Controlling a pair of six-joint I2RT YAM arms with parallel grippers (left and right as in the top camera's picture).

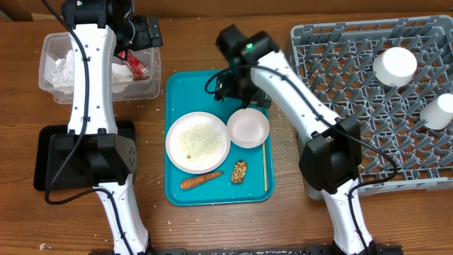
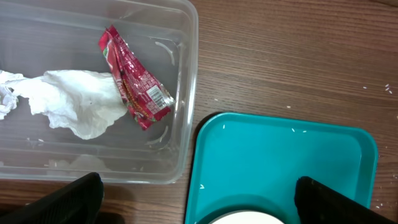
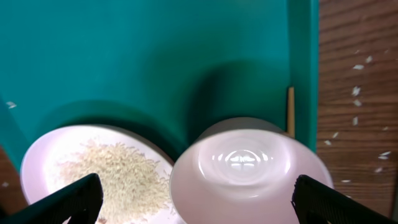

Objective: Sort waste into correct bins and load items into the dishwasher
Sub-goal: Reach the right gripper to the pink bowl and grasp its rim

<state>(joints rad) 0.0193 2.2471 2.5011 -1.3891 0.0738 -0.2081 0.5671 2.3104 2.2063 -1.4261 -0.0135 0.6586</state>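
Wrapper (image 2: 134, 78), crinkled, in clear plastic tub (image 2: 188, 93); left pincer (image 2: 200, 202) and right pincer (image 3: 198, 200) agape, empty.

Wooden table (image 1: 283, 227): tub (image 1: 148, 92), teal tray (image 1: 191, 92), rack (image 1: 340, 71)

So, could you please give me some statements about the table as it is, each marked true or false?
1. The red wrapper lies in the clear tub. True.
2. The plate holds rice grains. True.
3. The carrot piece lies on the plate. False: it lies on the teal tray, beside the plate.
4. The dish rack holds nothing. False: two white dishes stand in it.
5. The right pincer is shut on the bowl. False: it is open above the bowl.
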